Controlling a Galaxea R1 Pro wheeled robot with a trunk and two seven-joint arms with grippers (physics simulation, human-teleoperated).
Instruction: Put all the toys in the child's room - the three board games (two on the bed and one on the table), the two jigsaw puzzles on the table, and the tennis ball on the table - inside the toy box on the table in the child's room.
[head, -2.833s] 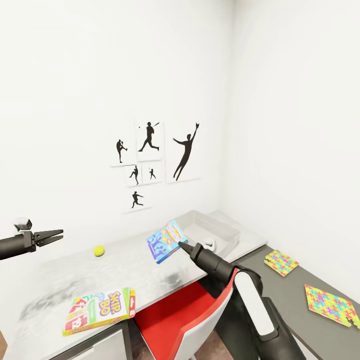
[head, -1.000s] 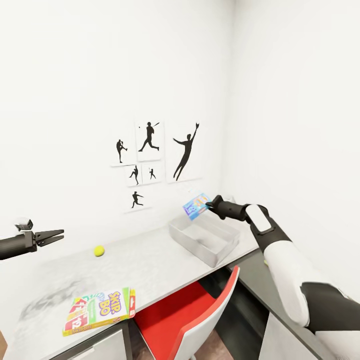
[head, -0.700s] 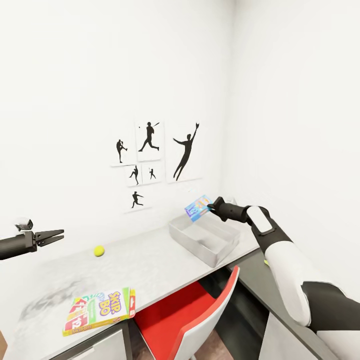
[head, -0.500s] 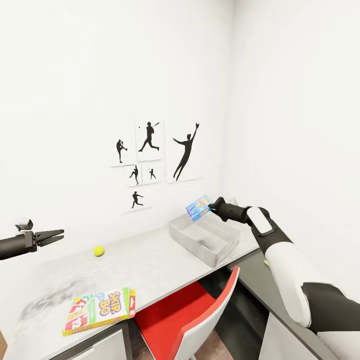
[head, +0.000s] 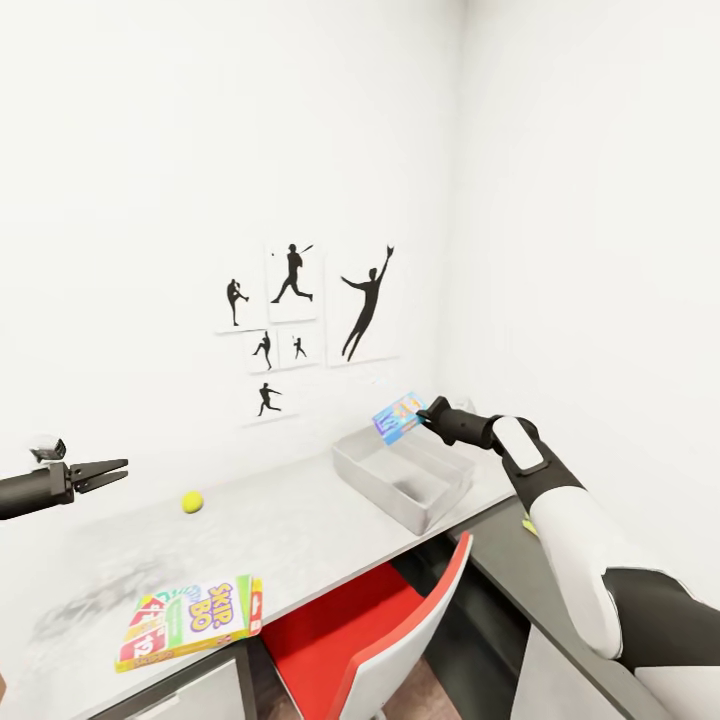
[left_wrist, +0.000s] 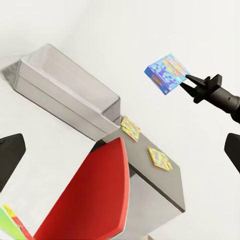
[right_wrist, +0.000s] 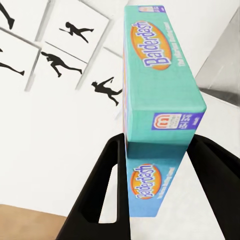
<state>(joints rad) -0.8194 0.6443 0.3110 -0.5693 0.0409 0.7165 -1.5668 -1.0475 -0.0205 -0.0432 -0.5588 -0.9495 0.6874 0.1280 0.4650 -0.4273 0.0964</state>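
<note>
White-walled corner room, grey counter (head: 300, 530). Right claw (head: 424, 414) grips the blue-teal board game box (head: 398, 417) above the grey rectangular toy box (head: 400, 478). Left claw (head: 112, 468) parted, empty, hovering apart from the yellow tennis ball (head: 192, 502) and Skip-Bo game box (head: 190, 622).

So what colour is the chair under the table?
The chair is bright red with a white edge, best seen in the left wrist view.

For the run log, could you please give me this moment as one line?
right claw: shut on Balderdash box, held above toy box | left claw: open, holding nothing | tennis ball, Skip-Bo box: on table
</note>
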